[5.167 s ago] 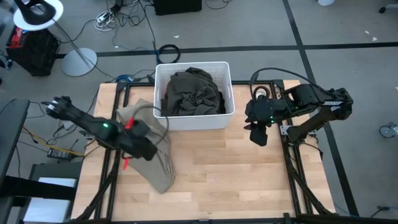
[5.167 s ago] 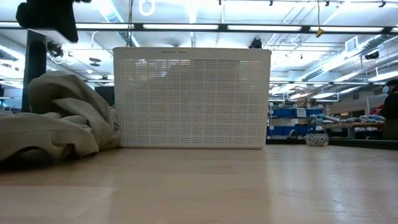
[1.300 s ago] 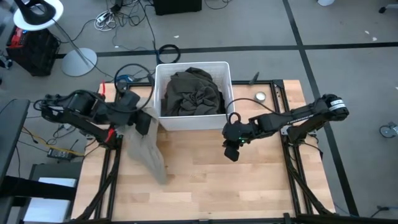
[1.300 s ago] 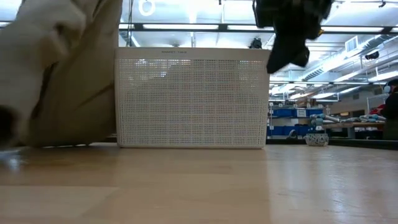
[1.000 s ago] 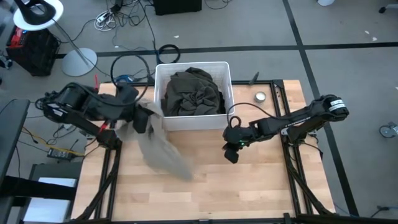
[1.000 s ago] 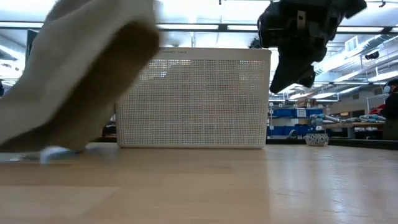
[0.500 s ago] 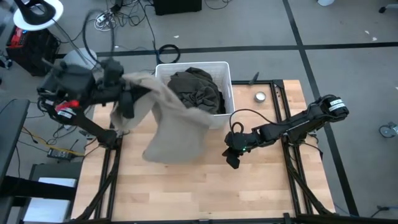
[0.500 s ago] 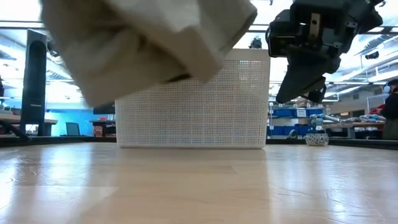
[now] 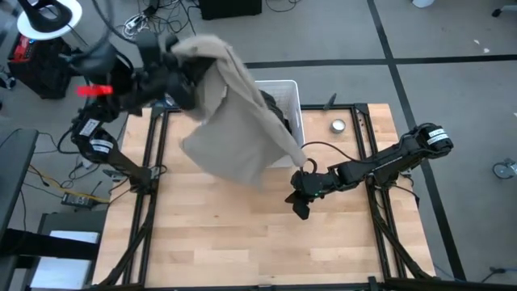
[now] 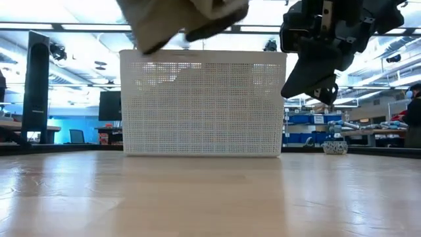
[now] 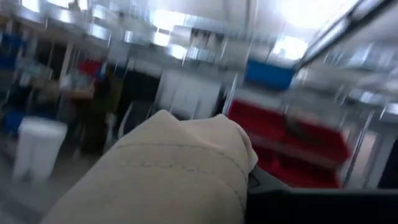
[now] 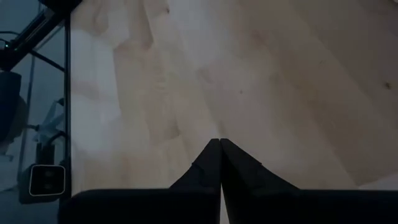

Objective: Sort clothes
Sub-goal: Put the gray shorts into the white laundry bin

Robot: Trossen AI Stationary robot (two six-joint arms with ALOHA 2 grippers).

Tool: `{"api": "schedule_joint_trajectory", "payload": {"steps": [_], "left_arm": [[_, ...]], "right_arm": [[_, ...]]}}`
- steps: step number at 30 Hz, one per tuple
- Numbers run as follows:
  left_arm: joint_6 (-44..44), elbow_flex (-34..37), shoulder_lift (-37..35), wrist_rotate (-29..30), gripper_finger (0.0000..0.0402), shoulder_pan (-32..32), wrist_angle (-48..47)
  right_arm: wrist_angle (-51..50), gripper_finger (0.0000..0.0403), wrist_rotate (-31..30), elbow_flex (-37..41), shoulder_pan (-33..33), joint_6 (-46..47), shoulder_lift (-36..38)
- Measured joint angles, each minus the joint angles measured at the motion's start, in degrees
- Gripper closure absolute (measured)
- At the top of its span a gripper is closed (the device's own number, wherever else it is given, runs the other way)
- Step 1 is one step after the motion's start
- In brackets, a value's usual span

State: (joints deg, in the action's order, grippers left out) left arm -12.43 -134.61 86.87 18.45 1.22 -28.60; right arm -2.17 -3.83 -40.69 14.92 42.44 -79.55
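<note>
The beige tan garment [image 9: 238, 121] is in the air, spread out from my left gripper [image 9: 176, 58] over the white bin [image 9: 292, 90] and the table's middle. Its lower edge shows at the top of the low view [image 10: 184, 16]. It covers the lower middle of the left wrist view [image 11: 168, 174] and hides my left fingers. An olive green garment [image 9: 277, 109] lies in the bin, mostly covered from above. My right gripper [image 9: 300, 204] is shut and empty just above the table, in front of the bin's right corner; its fingertips [image 12: 220, 144] are together. The other clothes are out of view. My left gripper holds the beige garment by its upper end [image 9: 194, 47], high above the table's far left corner. The cloth itself covers the fingers, so the kind of hold does not show. The garment is lifted clear of the table and streams out slantwise toward the table's right.
The white perforated bin [image 10: 202, 102] stands at the table's far middle. A small round metal object [image 9: 337, 125] lies right of it. Bare wood [image 9: 242, 242] stretches along the near half. Black frame rails [image 9: 149, 186] run along both sides.
My left gripper has swung up and toward the far left corner. The beige garment, whose lower end lay on the table, is lifted clear and has swung toward the right over the bin, spreading out. My right gripper has come down and shut near the bin's right front corner.
</note>
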Motion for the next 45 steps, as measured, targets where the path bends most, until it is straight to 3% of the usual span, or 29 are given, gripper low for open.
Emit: {"api": "schedule_joint_trajectory", "payload": {"steps": [6,13,17,24,32,36,42,45], "left_arm": [[1.34,-0.04,0.12,-1.91,0.0401,5.37,8.17],[1.57,-0.02,0.66,-2.1,0.0401,10.3,4.08],[1.46,-0.02,2.02,-2.09,0.0401,12.41,-3.41],[1.65,0.0,6.05,-3.16,0.0401,15.08,-24.34],[2.6,0.0,12.38,-14.98,0.0401,17.92,-46.64],[6.05,0.0,16.95,-16.69,0.0401,17.94,-57.17],[11.15,0.0,24.44,-16.45,0.0401,17.94,-60.28],[14.8,0.0,28.7,-13.65,0.0401,18.05,-60.28]], "right_arm": [[0.3,0.0401,-1.21,0.0,1.69,1.34,0.0],[0.3,0.0401,-4.3,0.0,3.68,2.64,0.0],[0.33,0.0401,-4.55,0.0,3.88,2.78,0.0],[0.52,0.04,-4.75,0.0,3.86,3.54,0.0],[1.03,0.0401,-4.96,0.0,3.86,4.98,0.0],[1.44,0.0401,-7.13,0.0,3.86,6.6,0.0],[3.62,0.0401,-10.09,0.0,3.86,9.56,0.0],[5.36,0.0401,-10.35,0.0,3.84,11.64,0.0]]}}
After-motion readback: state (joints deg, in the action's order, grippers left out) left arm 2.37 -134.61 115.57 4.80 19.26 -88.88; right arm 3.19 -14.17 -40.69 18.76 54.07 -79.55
